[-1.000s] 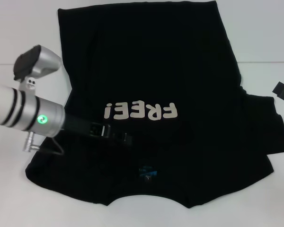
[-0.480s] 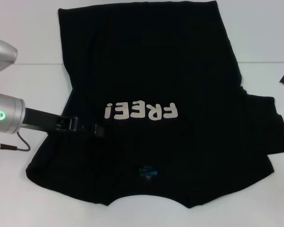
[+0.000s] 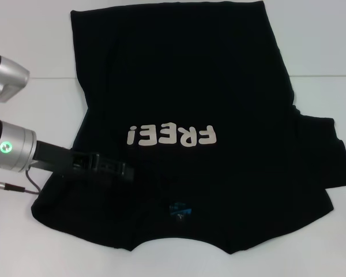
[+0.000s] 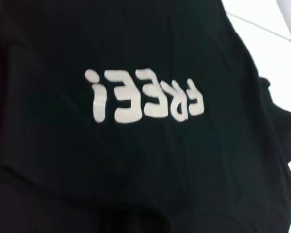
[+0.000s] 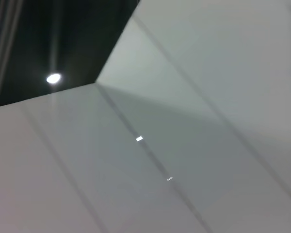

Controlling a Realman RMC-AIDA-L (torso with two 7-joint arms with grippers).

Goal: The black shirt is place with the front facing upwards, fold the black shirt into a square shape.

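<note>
The shirt (image 3: pixel 196 133) lies on the tabletop (image 3: pixel 34 46), left sleeve apparently folded in, right sleeve still out. We reach our left gripper (image 3: pixel 118 168) over its left side; whether its fingers grip, we cannot tell.

Head view: high, looking forward and down, whole black shirt (image 3: pixel 196 133) on table (image 3: pixel 34 52), left gripper (image 3: pixel 112 167) entering from left. Left wrist view: close over shirt, white "FREE!" lettering (image 4: pixel 145 95) filling middle (shared with head view). Right wrist view: aimed away, pale panels and a dark area with a bright light, no overlap.
</note>
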